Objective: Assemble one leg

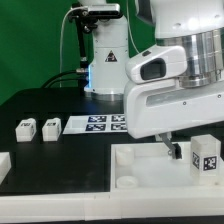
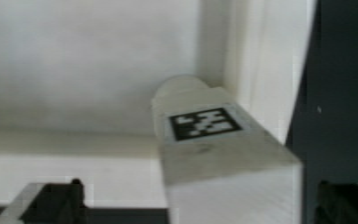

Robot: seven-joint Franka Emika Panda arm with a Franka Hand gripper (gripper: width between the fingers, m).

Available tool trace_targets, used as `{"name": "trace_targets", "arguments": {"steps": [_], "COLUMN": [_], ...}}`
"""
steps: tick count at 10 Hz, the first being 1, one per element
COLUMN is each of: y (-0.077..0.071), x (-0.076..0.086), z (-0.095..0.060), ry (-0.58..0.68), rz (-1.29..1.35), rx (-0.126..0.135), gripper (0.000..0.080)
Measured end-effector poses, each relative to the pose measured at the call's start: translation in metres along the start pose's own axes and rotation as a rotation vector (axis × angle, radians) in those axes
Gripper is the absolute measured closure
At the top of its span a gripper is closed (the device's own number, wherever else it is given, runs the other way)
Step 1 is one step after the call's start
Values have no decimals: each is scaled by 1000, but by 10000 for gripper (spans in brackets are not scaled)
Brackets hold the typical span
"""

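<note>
A leg point(image 1: 207, 157), a small white post with a black-and-white tag, stands on the large white tray-like part point(image 1: 130, 170) at the exterior view's right. My gripper point(image 1: 195, 148) is low over it, one dark finger point(image 1: 173, 150) showing beside it. In the wrist view the leg point(image 2: 204, 125) lies between my two fingertips point(image 2: 51, 200). My gripper point(image 2: 197, 205) is open: a wide gap shows on one side of the leg and a narrow one on the other. Two more legs point(image 1: 25, 128) point(image 1: 50, 127) lie on the black table at the exterior view's left.
The marker board point(image 1: 100, 123) lies on the table behind the tray-like part. A white part point(image 1: 3, 165) shows at the exterior view's left edge. The robot base point(image 1: 100, 60) stands at the back. The tray's inner surface point(image 2: 87, 60) fills the wrist view beside the black table point(image 2: 345, 80).
</note>
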State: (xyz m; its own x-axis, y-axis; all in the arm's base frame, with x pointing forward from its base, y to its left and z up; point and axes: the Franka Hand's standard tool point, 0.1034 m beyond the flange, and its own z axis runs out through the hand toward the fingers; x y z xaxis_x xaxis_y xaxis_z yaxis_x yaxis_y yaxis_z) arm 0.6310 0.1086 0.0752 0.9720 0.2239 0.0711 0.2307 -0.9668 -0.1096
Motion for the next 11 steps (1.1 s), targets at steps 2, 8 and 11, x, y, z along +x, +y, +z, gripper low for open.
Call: {"name": "trace_targets", "arguments": {"steps": [2,8,11], "y": [-1,1,2], "x": [0,0,-4], "z": [0,0,0], "ry": [0,-3,-24], "rz": [70,613,1121], "rx": [2,10,37], "gripper": [273,509,508]}}
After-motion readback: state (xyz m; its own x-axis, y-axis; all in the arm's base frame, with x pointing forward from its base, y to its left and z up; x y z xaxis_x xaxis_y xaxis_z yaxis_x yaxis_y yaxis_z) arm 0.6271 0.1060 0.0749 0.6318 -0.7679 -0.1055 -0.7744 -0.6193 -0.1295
